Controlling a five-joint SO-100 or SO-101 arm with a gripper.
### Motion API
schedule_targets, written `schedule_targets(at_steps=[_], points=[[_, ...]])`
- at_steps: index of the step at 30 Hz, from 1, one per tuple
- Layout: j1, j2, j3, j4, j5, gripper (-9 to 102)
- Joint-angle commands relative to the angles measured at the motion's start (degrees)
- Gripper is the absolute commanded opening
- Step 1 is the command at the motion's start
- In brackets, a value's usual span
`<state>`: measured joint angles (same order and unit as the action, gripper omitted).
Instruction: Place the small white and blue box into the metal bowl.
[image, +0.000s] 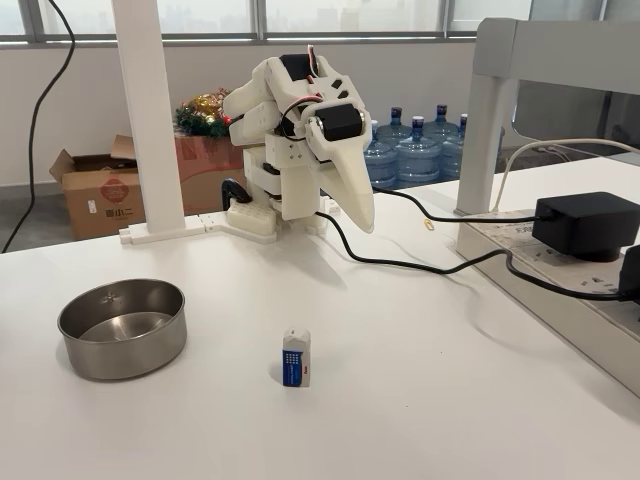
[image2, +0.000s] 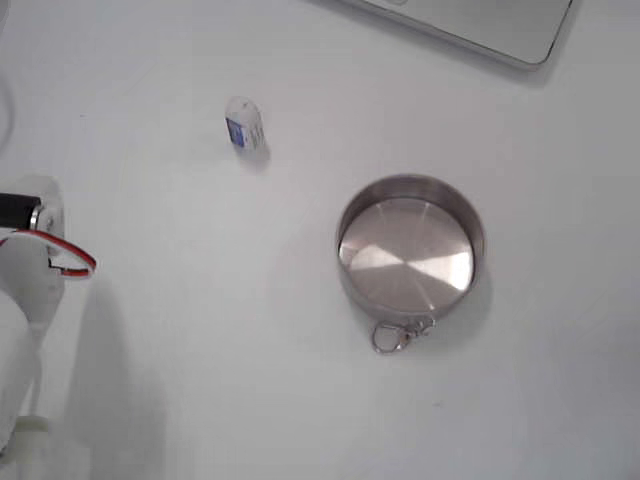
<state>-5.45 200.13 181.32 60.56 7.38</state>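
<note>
My jaws (image: 358, 215) hang clenched and empty at the far side of the worktop (image: 420, 400). The small white and blue box (image: 296, 358) stands upright near the front, right of the metal bowl (image: 122, 328) — tiny and tippable, so a glancing approach could topple it.

Black pwr adapter (image: 587, 223) on strip, water bottles (image: 418, 147), cardboard box (image: 95, 190) behind.

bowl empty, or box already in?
Empty. The metal bowl shows only its bare shiny floor in both fixed views; the small white and blue box stands upright on the table outside it.
</note>
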Motion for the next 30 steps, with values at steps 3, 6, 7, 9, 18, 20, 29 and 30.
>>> schedule_targets(at_steps=[3, 6, 7, 9, 18, 20, 29, 30], points=[[-0.2, 1.1, 2.7, 0.3, -0.1, -4], [-0.2, 1.1, 2.7, 0.3, -0.1, -4], [-0.2, 1.1, 2.7, 0.3, -0.1, -4], [-0.2, 1.1, 2.7, 0.3, -0.1, -4], [-0.2, 1.1, 2.7, 0.3, -0.1, -4], [-0.2, 1.1, 2.7, 0.3, -0.1, -4], [1.1, 1.1, 2.7, 0.3, 0.1, -4], [1.5, 1.1, 2.7, 0.3, 0.1, -4]])
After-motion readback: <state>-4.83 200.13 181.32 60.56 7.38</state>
